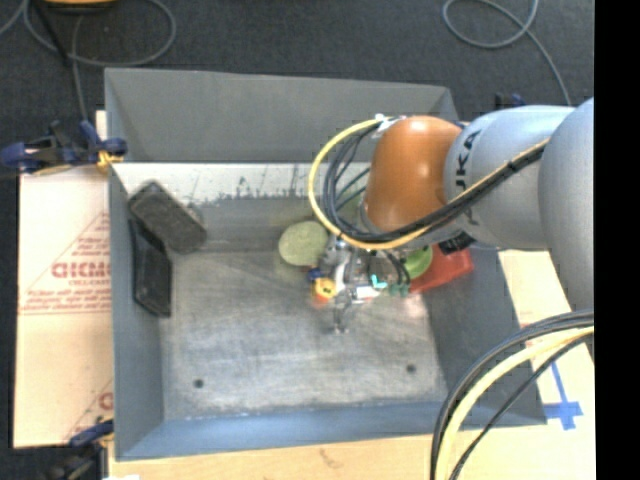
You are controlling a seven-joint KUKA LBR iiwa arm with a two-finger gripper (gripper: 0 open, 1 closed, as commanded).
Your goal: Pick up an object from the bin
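Near the middle of the grey bin [250, 368] the gripper [343, 313] hangs low over the floor; whether it is open or closed I cannot tell. Just beside it, at the view's left, lies a small orange and yellow thing [322, 288], with a pale green round thing [298, 243] behind that and a red thing [450, 268] partly under the arm. Further back, at the left wall, a flat black thing [152, 268] and a dark grey block [167, 216] lie touching.

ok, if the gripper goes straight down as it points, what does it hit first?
Likely the bare bin floor: the gripper points at grey metal, just beside a small orange-yellow thing. Depth is unclear, so it might graze that.
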